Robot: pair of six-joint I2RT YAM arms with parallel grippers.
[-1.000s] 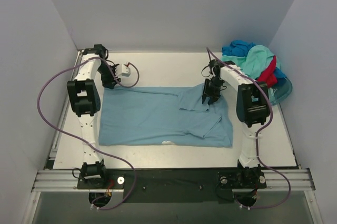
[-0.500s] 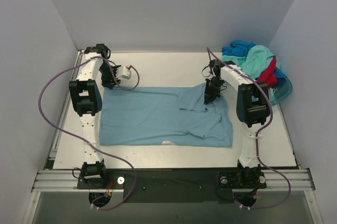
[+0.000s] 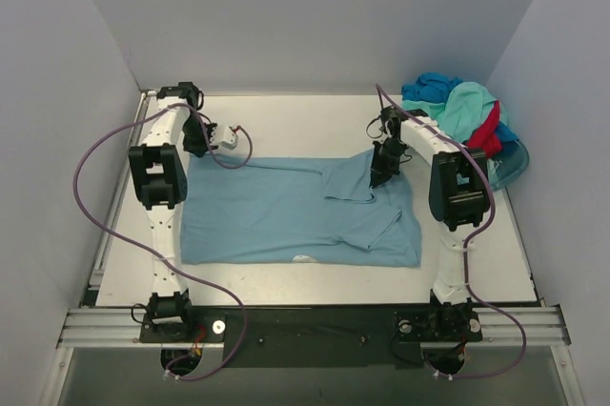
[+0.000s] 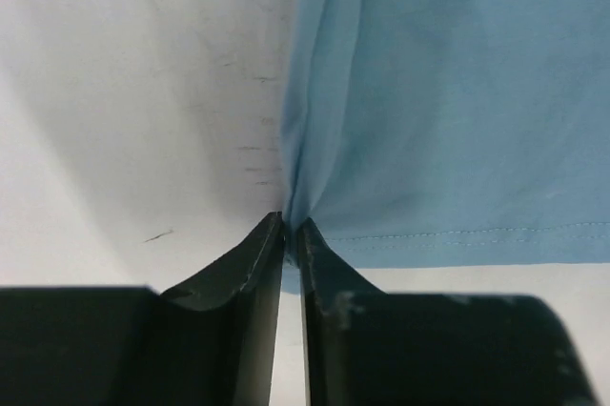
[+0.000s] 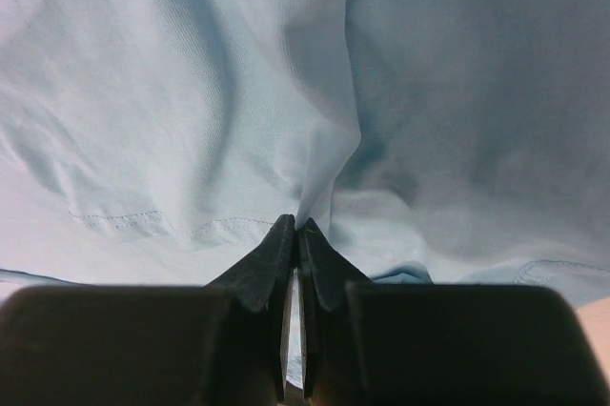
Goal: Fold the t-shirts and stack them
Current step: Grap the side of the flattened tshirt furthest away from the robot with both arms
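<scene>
Both jaws pinch far-edge folds of the sky-blue t-shirt (image 3: 286,215).

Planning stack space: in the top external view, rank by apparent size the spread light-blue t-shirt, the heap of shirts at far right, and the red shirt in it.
1. the light-blue t-shirt, spread flat: largest.
2. the heap of shirts.
3. the red shirt: smallest, but only a strip shows, so its full size is unknown.
</scene>
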